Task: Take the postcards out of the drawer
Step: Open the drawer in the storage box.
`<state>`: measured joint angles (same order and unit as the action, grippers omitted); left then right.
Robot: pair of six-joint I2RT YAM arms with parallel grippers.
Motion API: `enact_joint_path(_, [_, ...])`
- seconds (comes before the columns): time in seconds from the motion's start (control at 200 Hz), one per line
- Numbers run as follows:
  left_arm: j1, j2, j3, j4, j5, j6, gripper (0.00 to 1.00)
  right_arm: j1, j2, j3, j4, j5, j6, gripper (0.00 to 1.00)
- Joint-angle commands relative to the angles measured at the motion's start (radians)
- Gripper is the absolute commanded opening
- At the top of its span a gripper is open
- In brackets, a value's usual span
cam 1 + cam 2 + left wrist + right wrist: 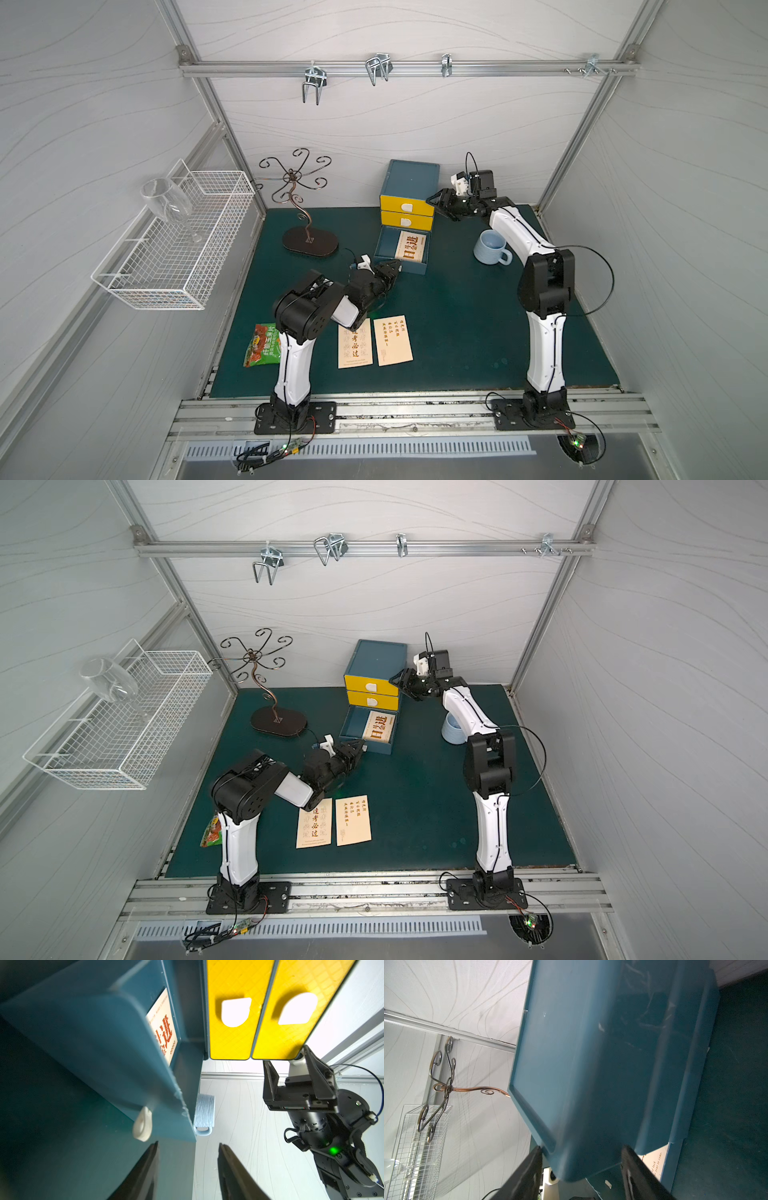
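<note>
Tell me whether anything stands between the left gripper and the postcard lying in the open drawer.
Yes: the drawer's front wall, which the open left gripper faces from outside. The postcard itself lies uncovered, so from above nothing visible blocks it.

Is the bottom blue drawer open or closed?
Open. The bottom drawer sticks out in front of the two shut yellow drawers, and a postcard lies inside it.

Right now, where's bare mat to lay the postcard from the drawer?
Widest bare mat: between the two laid-out postcards and the right arm, in front of the mug. Crowded: by the open drawer, where the left gripper sits.
</note>
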<state>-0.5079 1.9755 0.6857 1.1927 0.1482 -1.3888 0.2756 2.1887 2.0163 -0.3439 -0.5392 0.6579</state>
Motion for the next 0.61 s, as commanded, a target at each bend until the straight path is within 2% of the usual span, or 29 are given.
enact_joint_path(0.0, [0.006,-0.102,0.014,-0.09,0.025,0.12,0.51,-0.012,-0.017,-0.036,-0.093,0.044,-0.019,0.62])
enact_joint_path(0.115, [0.011,-0.19,0.063,-0.275,0.059,0.246,0.52,-0.014,-0.023,-0.039,-0.097,0.044,-0.026,0.63])
enact_joint_path(0.24, [0.036,-0.225,0.187,-0.539,0.127,0.389,0.54,-0.017,-0.027,-0.042,-0.104,0.045,-0.031,0.64])
enact_joint_path(0.365, [0.07,-0.204,0.327,-0.757,0.19,0.533,0.54,-0.019,-0.036,-0.042,-0.109,0.046,-0.037,0.65])
enact_joint_path(0.49, [0.087,-0.146,0.493,-1.027,0.195,0.703,0.56,-0.024,-0.046,-0.043,-0.111,0.05,-0.037,0.66])
enact_joint_path(0.6, [0.094,-0.08,0.609,-1.166,0.201,0.808,0.58,-0.028,-0.058,-0.044,-0.115,0.051,-0.043,0.67])
